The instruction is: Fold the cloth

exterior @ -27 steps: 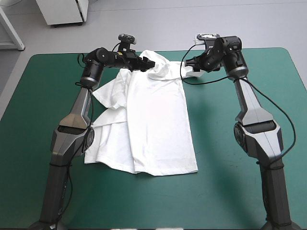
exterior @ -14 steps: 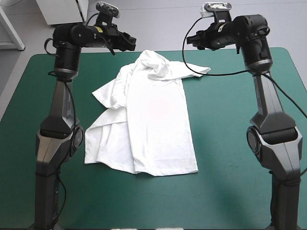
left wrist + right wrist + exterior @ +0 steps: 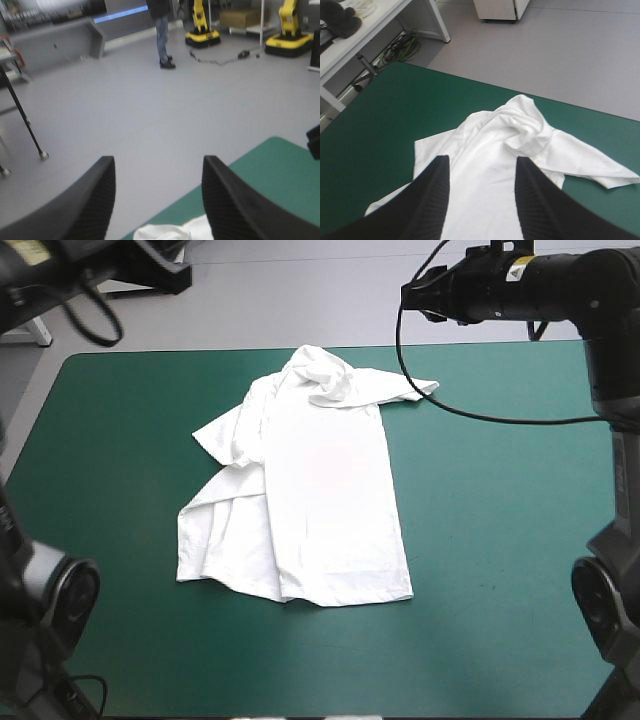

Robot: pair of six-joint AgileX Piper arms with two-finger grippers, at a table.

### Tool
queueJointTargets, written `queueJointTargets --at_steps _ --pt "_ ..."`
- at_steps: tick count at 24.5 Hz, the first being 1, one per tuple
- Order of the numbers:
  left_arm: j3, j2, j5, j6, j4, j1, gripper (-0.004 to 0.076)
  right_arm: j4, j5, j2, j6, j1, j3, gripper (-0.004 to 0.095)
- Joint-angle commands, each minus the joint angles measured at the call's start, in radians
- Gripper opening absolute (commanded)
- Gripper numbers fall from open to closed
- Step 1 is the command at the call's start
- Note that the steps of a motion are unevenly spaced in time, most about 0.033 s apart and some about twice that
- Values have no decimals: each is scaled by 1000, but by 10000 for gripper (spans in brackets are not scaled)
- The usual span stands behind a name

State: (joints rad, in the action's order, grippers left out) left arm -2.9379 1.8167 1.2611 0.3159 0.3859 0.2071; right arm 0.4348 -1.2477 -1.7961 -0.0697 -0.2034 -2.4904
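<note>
L arm (image 3: 55, 595): raised high over the table's far-left corner; upper part mostly cut off in the high view. L gripper (image 3: 157, 165): fingers spread apart, nothing between them, aimed level past the far edge. R arm (image 3: 520, 285): raised, forearm approx. horizontal above the far edge. R gripper (image 3: 481, 165): fingers spread, empty, angled down at the T-shirt (image 3: 330, 490).

T-shirt: mid-table on the teal-green cover (image 3: 500, 540), apart from both grippers. Soft white fabric. Main panel flat and smooth, creased layers on its left side, collar end bunched near the far edge, one sleeve (image 3: 415, 390) pointing right.
</note>
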Motion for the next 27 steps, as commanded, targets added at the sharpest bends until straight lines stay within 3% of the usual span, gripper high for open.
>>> queueJointTargets --at_steps 1,4,13,17,21,27 --pt "54 -183 29 -32 -34 3 379 91 28 161 -29 4 145 394" --pt "246 -329 29 -32 -101 3 379 91 28 271 -57 -33 352 393" --pt "1155 -705 25 -54 -148 3 377 68 30 470 -61 -184 784 315" --pt "1452 -738 26 -70 -156 3 377 20 30 481 -40 -203 848 278" --pt "1662 -723 26 -222 -343 3 377 -51 30 481 -38 -203 850 278" --pt "1796 -634 -64 -297 -376 3 377 -91 30 481 -38 -203 850 278"
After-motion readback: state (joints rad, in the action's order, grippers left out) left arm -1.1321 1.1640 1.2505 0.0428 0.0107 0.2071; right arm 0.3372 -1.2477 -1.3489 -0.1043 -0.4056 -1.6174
